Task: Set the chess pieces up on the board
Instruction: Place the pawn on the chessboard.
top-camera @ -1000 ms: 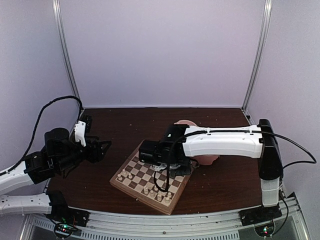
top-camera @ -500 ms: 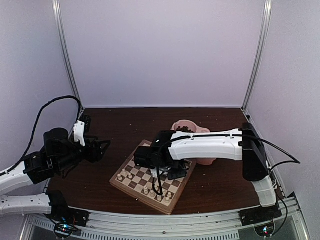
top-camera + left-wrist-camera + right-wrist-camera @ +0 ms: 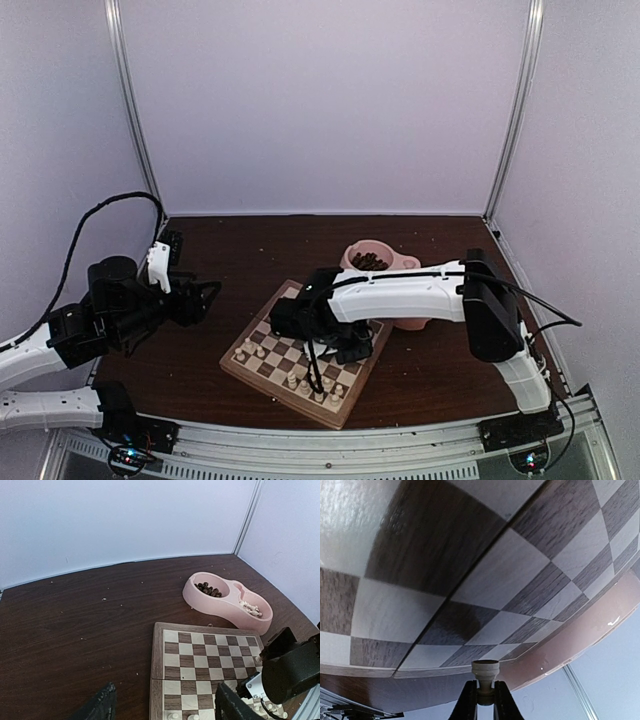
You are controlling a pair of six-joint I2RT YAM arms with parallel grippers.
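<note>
The right gripper (image 3: 485,696) is clamped on a cream chess piece (image 3: 485,672) over the board (image 3: 275,392); the left gripper (image 3: 205,295) hangs with its jaws apart.

Top view: the right arm (image 3: 410,290) reaches left across the board, its gripper low over the middle squares. Other cream pieces (image 3: 305,386) stand along the board's near edge, and the pink bowl (image 3: 350,250) sits just past its far right side. The left gripper hovers off the board's left side, above the dark table (image 3: 230,250).
Left wrist view: its fingers (image 3: 100,707) are spread wide. The bowl holds dark pieces (image 3: 207,588) in its far compartment and cream ones in the other.
Right wrist view: the fingers (image 3: 467,705) pinch the piece below its head (whether it touches the board, I cannot tell).
</note>
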